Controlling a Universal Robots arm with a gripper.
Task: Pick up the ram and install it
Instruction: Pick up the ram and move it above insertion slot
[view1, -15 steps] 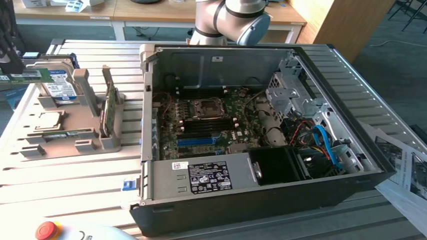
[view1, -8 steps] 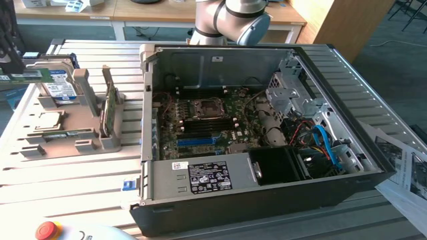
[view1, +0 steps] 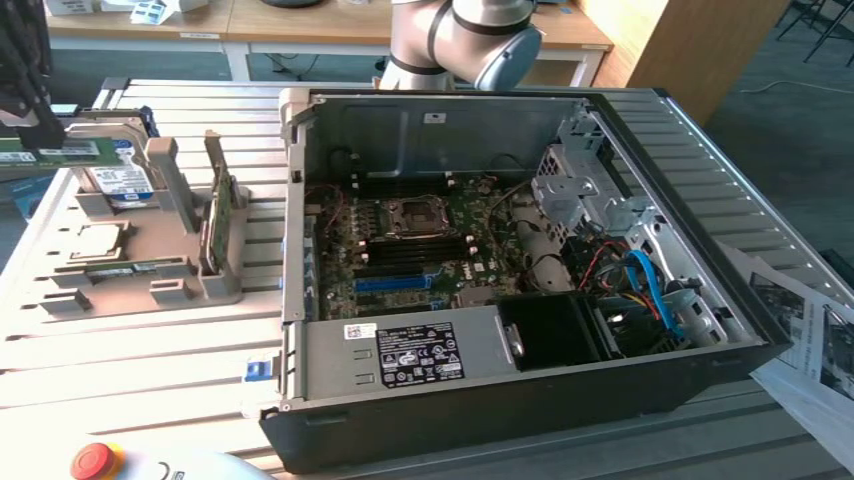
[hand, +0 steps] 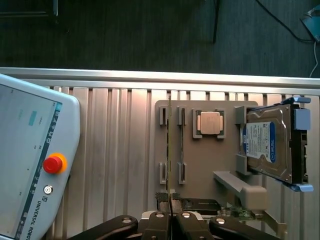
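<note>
The ram (view1: 54, 155) is a thin green stick with a white label, held off the table at the exterior view's far left, above the grey fixture (view1: 160, 290). My gripper (view1: 30, 115) is a dark shape just over it. In the wrist view the ram (hand: 170, 150) appears edge-on as a thin line running out from between the fingertips (hand: 159, 220), and my gripper (hand: 171, 219) is shut on it. Below lie the fixture's slots (hand: 162, 116). A second thin board (view1: 214, 205) stands on edge in the fixture.
The open computer case (view1: 300, 200) takes up the middle, with the motherboard (view1: 400, 250) and its long slots (view1: 414, 262) exposed. On the fixture sit a hard drive (hand: 267, 142) and a square silver processor (hand: 210, 122). A teach pendant with a red button (hand: 52, 164) lies nearby. Papers (view1: 801, 330) lie at the exterior view's right.
</note>
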